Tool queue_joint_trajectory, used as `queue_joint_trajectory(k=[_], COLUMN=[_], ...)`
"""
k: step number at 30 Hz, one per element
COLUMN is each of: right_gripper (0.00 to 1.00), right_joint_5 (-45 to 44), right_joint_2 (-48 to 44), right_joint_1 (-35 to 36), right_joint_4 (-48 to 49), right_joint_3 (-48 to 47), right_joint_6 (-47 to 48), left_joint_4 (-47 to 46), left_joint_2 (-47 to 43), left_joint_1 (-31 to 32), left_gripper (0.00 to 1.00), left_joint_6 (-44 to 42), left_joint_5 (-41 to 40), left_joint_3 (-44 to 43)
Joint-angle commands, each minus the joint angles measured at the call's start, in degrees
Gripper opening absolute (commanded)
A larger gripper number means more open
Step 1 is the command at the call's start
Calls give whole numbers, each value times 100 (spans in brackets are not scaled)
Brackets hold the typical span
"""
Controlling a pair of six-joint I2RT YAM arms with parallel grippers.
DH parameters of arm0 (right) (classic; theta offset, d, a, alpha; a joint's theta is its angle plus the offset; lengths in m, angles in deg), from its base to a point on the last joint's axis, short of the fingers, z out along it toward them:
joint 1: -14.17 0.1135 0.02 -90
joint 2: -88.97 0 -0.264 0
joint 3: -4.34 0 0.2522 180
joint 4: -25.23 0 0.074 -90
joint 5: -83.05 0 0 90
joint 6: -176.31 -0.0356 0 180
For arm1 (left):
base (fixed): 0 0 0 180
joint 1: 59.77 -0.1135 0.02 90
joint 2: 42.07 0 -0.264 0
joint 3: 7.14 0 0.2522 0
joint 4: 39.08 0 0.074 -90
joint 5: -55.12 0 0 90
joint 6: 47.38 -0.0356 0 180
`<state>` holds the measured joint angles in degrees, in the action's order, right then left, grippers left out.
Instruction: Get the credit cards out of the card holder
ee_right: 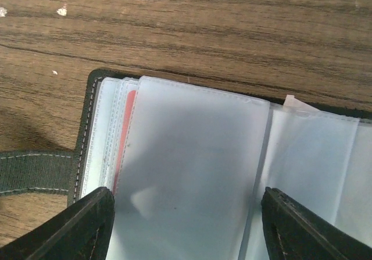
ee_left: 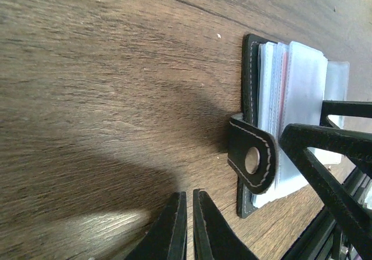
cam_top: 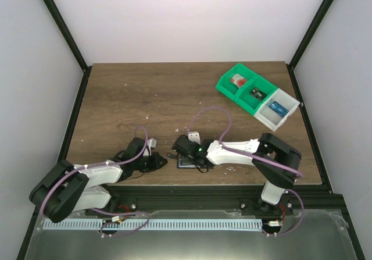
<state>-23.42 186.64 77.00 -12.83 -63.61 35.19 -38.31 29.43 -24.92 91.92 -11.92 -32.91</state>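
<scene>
The card holder (ee_right: 197, 149) is laid open, a red-edged card (ee_right: 129, 126) yet to be extracted; the left gripper (ee_left: 186, 225) is closed empty, the right gripper (ee_right: 186, 225) spread wide, empty.

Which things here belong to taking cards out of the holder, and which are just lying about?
Job: card holder; red-edged card in its sleeves; open right gripper over it; shut left gripper beside it.
Lying about: green bin; white bin.

White-and-black arms (cam_top: 232, 153), purple cables (cam_top: 216, 108)
</scene>
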Motion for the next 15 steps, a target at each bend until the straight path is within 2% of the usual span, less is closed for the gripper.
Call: queue_joint_trajectory(k=[1, 6, 9, 12, 15], right_gripper=[68, 59, 55, 53, 51], right_joint_5=[-123, -133, -70, -21, -63], right_joint_2=[-46, -123, -142, -119, -115], right_joint_1=[45, 45, 45, 45, 45], right_joint_4=[-119, -48, 108, 221, 253], right_joint_3=[78, 86, 196, 242, 249], right_joint_6=[-73, 12, 35, 46, 51], left_joint_4=[486, 888, 1111, 868, 221], left_joint_2=[-27, -515, -988, -1339, -1431], left_joint_1=[-13, -9, 15, 32, 67], left_gripper=[8, 9, 15, 17, 20], left_joint_6=[-44, -13, 65, 300, 626], left_joint_5=[-206, 14, 177, 349, 498], left_joint_3=[105, -209, -480, -516, -403])
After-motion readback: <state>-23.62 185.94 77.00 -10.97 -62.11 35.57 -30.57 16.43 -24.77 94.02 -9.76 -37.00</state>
